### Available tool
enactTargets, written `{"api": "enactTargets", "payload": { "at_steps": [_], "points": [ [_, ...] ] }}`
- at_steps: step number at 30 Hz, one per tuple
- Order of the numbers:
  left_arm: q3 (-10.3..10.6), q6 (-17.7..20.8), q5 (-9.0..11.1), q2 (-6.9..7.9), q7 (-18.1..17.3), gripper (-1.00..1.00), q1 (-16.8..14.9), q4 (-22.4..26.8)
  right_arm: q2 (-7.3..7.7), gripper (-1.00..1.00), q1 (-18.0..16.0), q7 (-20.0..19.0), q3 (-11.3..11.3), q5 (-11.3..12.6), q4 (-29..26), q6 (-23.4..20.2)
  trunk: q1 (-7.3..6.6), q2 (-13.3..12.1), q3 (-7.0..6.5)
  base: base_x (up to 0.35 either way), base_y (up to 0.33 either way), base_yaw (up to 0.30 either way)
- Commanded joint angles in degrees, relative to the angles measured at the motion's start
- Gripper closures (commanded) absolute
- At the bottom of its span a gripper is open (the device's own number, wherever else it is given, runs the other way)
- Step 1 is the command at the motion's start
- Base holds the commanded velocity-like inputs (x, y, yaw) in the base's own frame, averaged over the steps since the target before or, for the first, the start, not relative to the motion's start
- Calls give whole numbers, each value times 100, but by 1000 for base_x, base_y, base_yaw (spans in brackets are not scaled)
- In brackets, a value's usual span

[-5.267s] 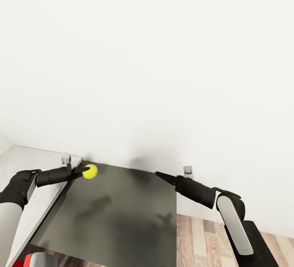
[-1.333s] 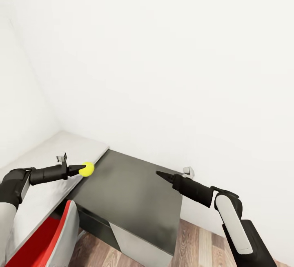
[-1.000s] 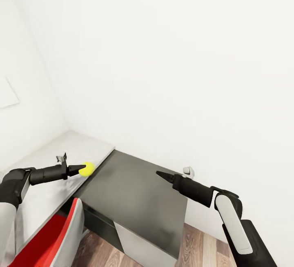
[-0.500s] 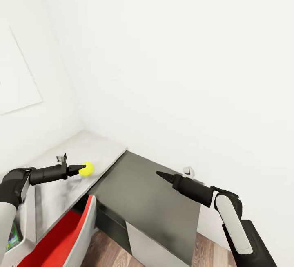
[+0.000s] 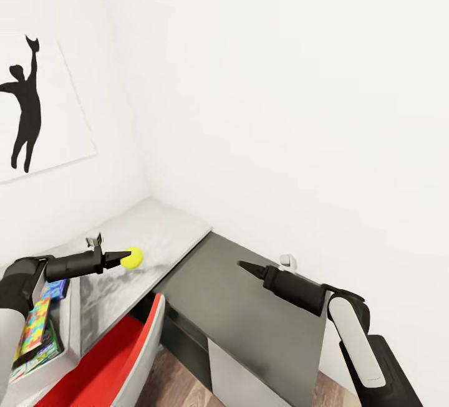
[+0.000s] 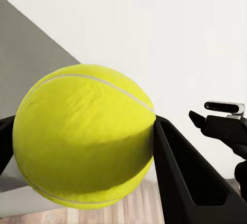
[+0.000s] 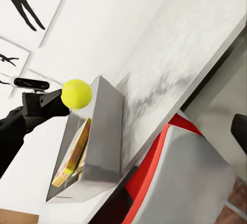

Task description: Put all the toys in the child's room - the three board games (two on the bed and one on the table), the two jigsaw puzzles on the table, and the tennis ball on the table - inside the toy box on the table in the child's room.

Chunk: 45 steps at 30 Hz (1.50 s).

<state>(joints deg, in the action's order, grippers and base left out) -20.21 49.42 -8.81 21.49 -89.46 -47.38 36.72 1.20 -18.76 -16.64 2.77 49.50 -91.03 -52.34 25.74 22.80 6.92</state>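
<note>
A yellow tennis ball [image 5: 132,258] hangs in the air above the light grey table [image 5: 162,232], and my left gripper [image 5: 126,258] is shut on it. The left wrist view shows the ball [image 6: 85,141] pressed between the two dark fingers [image 6: 180,172]. The grey toy box [image 5: 73,320] stands on the table at the lower left, below and behind the ball, with colourful boxes [image 5: 36,326] inside. The right wrist view shows the ball [image 7: 76,93] just above the toy box [image 7: 105,131]. My right gripper [image 5: 241,265] hovers open and empty over the dark cabinet [image 5: 262,320].
A red chair with a grey shell [image 5: 125,357] sits tucked under the table's front edge. A white poster with a black figure [image 5: 28,101] hangs on the left wall. White walls close off the corner behind the table. Wooden floor [image 5: 174,382] shows below.
The whole view has swung left: the poster and the toy box have come into the picture. Both arms keep their pose, and the ball stays in the left gripper.
</note>
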Motion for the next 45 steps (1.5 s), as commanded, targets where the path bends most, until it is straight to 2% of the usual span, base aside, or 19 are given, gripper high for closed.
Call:
{"api": "enactTargets", "payload": {
  "at_steps": [1,18,34,43,45],
  "points": [
    [-22,32,-60,-4,-54,100,-8,2,3,-100,-5,-35,-2,-37,-3,-14,4,12,5,0,68,215],
    [-26,32,-60,-4,-54,100,-8,2,3,-100,-5,3,4,-37,-3,-14,4,12,-33,0,32,270],
    [-27,38,-60,-4,-54,100,-8,2,-5,-100,-5,4,4,-45,-1,-14,4,12,-33,0,171,285],
    [-27,36,-60,2,-54,100,-8,2,-6,-100,-5,8,10,-46,3,-1,4,12,-33,0,196,57],
    [-27,34,-60,1,-54,100,-8,2,-6,-100,-5,10,72,-53,5,3,4,12,-33,0,26,2]
  ]
}}
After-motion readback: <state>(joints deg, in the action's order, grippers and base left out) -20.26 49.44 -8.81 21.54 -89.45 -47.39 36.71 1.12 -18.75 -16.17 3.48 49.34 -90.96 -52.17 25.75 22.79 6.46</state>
